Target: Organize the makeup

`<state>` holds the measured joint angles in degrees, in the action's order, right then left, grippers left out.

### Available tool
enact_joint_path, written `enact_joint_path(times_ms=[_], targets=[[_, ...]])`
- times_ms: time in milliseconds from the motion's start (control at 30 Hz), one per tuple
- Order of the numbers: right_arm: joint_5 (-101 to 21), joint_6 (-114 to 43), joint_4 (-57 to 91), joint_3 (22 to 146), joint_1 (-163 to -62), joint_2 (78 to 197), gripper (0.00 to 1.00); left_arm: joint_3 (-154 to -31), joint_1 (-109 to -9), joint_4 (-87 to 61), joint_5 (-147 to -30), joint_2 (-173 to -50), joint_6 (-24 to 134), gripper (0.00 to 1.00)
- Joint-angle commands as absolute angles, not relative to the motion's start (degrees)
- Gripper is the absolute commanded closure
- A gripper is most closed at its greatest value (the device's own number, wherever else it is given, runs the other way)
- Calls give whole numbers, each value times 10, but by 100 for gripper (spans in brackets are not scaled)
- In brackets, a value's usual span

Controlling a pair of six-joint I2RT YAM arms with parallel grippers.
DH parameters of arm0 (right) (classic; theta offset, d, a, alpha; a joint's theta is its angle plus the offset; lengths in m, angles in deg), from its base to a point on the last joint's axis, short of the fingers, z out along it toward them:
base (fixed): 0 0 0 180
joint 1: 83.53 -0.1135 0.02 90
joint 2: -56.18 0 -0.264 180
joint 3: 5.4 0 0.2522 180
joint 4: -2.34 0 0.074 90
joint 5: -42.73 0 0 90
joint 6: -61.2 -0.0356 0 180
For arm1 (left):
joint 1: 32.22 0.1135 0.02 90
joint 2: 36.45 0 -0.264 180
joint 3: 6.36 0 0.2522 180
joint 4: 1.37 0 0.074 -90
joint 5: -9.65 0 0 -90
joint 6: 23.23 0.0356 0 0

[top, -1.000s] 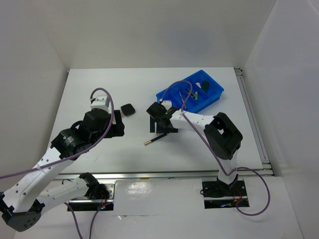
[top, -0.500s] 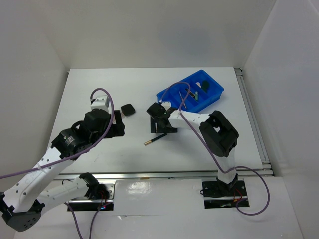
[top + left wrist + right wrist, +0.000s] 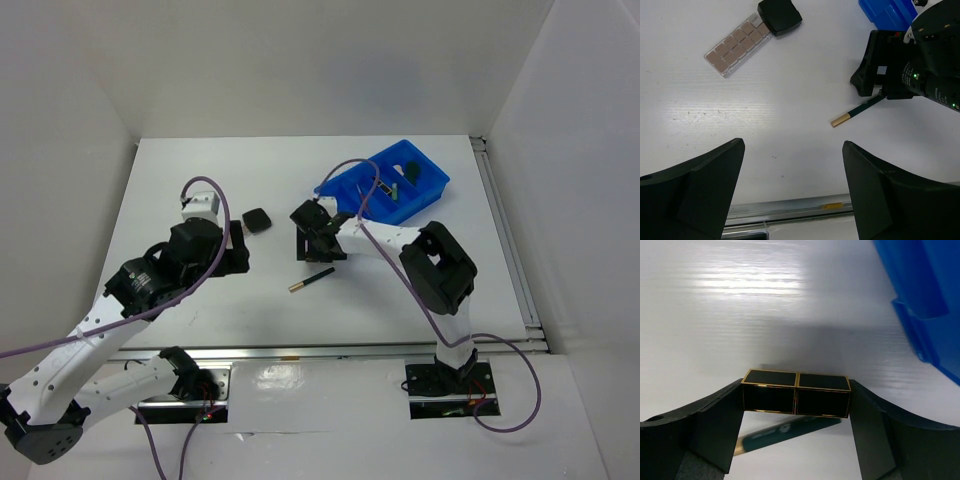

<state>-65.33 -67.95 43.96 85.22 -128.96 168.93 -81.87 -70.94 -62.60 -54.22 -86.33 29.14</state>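
Spanning the right jaws — pinched endwise — sits the lipstick (image 3: pixel 796 392); left jaws gape empty.

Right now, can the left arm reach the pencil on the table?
Probably yes: the left claw is open and nothing lies between it and the pencil, though the right claw, shut on a lipstick, sits over its dark end.

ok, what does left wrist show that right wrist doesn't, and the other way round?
Only left wrist: the pinkish palette strip lying right beside the black compact, and the pencil's gold tip. Only right wrist: a black-and-gold lipstick clamped end to end in the right gripper, above the pencil. Both: the green pencil, an edge of the blue tray and the white table.
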Motion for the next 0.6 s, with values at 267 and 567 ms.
enact_joint_path(times_ms=[267,567], targets=[[-710,-640,457,1047,-1285,1647,39,-823,-709,-614,-495,-862,292,7],[-670,-626,477,1129,-1087,1683,39,-818,-709,-582,-454,-862,305,7]])
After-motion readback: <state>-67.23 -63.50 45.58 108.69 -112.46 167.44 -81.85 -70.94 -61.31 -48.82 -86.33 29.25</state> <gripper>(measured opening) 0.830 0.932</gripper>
